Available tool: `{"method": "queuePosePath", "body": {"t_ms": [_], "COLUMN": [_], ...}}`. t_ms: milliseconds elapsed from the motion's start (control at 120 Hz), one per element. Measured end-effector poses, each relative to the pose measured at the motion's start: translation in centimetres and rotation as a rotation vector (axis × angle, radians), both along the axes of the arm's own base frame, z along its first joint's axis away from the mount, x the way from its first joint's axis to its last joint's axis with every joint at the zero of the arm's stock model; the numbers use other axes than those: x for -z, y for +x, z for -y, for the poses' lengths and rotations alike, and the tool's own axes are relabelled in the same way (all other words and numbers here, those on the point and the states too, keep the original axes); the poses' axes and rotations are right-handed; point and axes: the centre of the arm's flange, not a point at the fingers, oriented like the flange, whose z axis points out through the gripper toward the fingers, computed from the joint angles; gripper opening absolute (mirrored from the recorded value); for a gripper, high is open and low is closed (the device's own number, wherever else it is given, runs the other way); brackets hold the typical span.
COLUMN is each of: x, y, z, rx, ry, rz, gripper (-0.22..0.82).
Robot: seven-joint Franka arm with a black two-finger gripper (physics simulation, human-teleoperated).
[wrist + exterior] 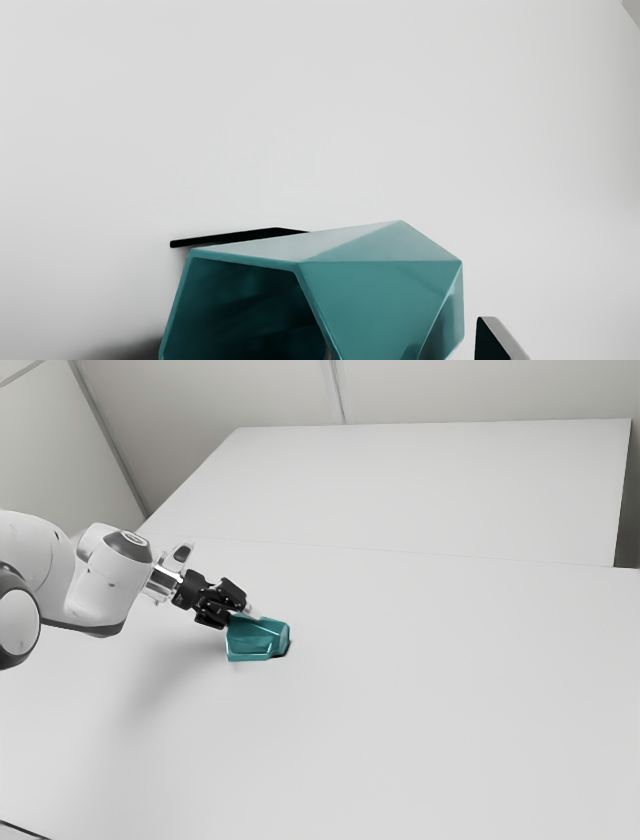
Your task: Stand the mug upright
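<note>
Pincer at exterior view's left, jaws apart, low against mug; one fingertip just beyond mug's closed end, gap between. Mug on its side on table, mouth facing away from that fingertip; closing off-centre could shove or spin it. Slick-looking angled facets might slip under lopsided grip, dropping mug mid-tilt. Dark strip beside mouth, perhaps handle, could catch table or block rotation

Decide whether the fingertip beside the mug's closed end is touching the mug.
Apart. The wrist view shows it: a strip of pale table separates that fingertip from the mug.
</note>
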Motion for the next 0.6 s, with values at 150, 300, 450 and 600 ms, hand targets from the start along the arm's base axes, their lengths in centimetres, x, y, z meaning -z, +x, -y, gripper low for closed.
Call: {"method": "queuePosePath", "body": {"t_ms": [150, 300, 450, 600], "x": [0.0, -0.1, -1.0, -2.4], "y": [0.0, 0.0, 0.7, 1.7], "z": [0.0, 0.0, -0.1, 0.4], "rx": [0.003, 0.005, 0.011, 0.033], "ry": [0.002, 0.005, 0.015, 0.029], "rz": [0.005, 0.009, 0.031, 0.061], "gripper": [0.08, 0.01, -0.06, -0.11]}}
